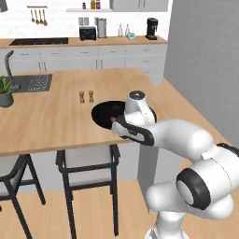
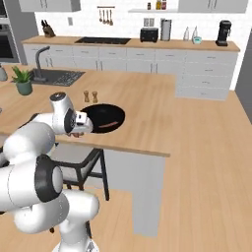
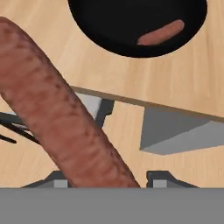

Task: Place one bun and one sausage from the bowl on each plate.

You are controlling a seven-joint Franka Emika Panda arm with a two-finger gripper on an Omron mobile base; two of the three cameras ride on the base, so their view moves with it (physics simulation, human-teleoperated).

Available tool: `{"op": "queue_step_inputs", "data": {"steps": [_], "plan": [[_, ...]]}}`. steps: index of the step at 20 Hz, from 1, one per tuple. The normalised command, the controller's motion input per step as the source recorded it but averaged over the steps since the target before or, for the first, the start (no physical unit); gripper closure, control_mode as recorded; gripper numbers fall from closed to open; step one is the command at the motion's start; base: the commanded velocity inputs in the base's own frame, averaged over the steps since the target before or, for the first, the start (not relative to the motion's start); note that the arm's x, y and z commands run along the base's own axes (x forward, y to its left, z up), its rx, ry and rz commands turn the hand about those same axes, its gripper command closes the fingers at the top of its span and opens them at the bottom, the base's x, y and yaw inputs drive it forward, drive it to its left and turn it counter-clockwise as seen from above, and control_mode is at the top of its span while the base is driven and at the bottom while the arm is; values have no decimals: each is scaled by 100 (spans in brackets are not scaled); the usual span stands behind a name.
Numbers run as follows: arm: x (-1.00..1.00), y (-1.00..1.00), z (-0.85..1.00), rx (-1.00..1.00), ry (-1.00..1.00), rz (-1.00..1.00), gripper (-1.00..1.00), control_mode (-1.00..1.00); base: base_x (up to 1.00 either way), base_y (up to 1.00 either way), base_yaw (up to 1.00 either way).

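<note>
A thick reddish-brown sausage (image 3: 57, 113) runs slantwise close before the hand camera, down between the two fingertips of my gripper (image 3: 107, 181), which is shut on it. The gripper (image 1: 114, 122) hangs over the island's near edge, just in front of the wide black bowl (image 1: 105, 112); from the right it (image 2: 78, 132) sits at the bowl's (image 2: 106, 115) near-left rim. A second sausage (image 3: 160, 33) lies inside the bowl (image 3: 109, 26). Buns and plates are out of view.
Two small wooden shakers (image 1: 86, 96) stand just behind the bowl. A potted plant (image 1: 5, 93) and a sink (image 1: 32, 83) are at the island's left. Dark stools (image 1: 88, 163) stand under the near edge, below the gripper.
</note>
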Motion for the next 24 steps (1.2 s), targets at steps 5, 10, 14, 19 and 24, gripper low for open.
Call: {"op": "queue_step_inputs", "data": {"steps": [5, 10, 14, 19, 24], "plan": [[0, 0, 0, 0, 0, 0, 100, 100, -41, 100, 4], [0, 0, 0, 0, 0, 0, 100, 100, -7, 100, 5], [0, 0, 0, 0, 0, 0, 100, 100, -42, 100, 7], [0, 0, 0, 0, 0, 0, 100, 100, -76, 100, 13], [0, 0, 0, 0, 0, 0, 100, 100, 19, 100, 2]]}}
